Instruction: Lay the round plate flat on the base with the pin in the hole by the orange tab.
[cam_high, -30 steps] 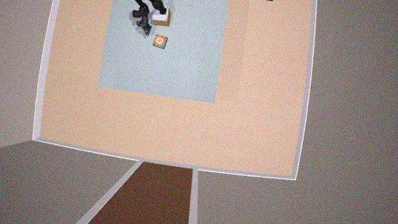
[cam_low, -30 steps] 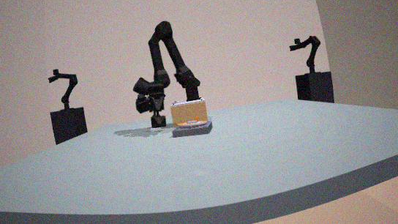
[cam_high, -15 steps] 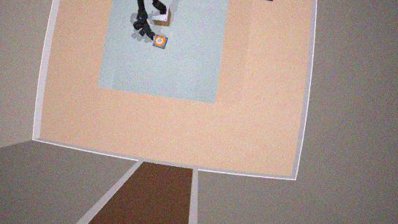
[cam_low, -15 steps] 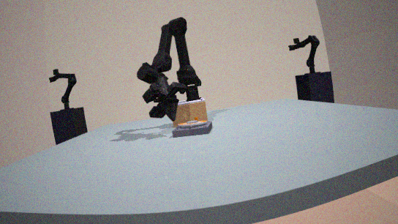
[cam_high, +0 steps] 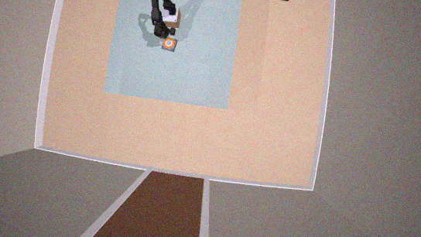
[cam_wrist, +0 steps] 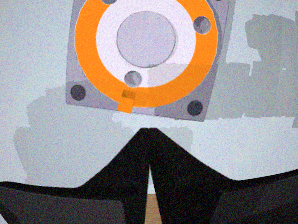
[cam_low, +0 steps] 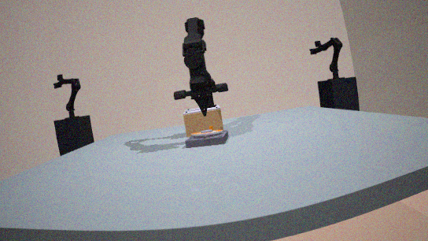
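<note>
The round plate point(cam_low: 194, 135) point(cam_wrist: 86, 45), orange outside and white inside, sits around the grey post point(cam_wrist: 146, 39) on the square grey base point(cam_high: 172, 49) point(cam_low: 204, 142) point(cam_wrist: 201, 93). In the exterior view it looks slightly tilted above the base. Its orange tab point(cam_wrist: 125, 105) points toward my gripper. The hole point(cam_wrist: 133, 78) near the tab shows grey inside; I cannot make out the pin. My gripper point(cam_low: 204, 114) point(cam_wrist: 148, 135) is shut and empty, its tips together beyond the tab side of the base and apparently above it, not touching the plate.
A tan box point(cam_high: 174, 24) point(cam_low: 192, 124) with a white top stands behind the base, on the arm's side. Two other small arms stand on dark pedestals point(cam_low: 74, 135) point(cam_low: 339, 95) at the far left and far right. My arm's shadow falls across the mat point(cam_high: 174, 78) point(cam_low: 130, 186).
</note>
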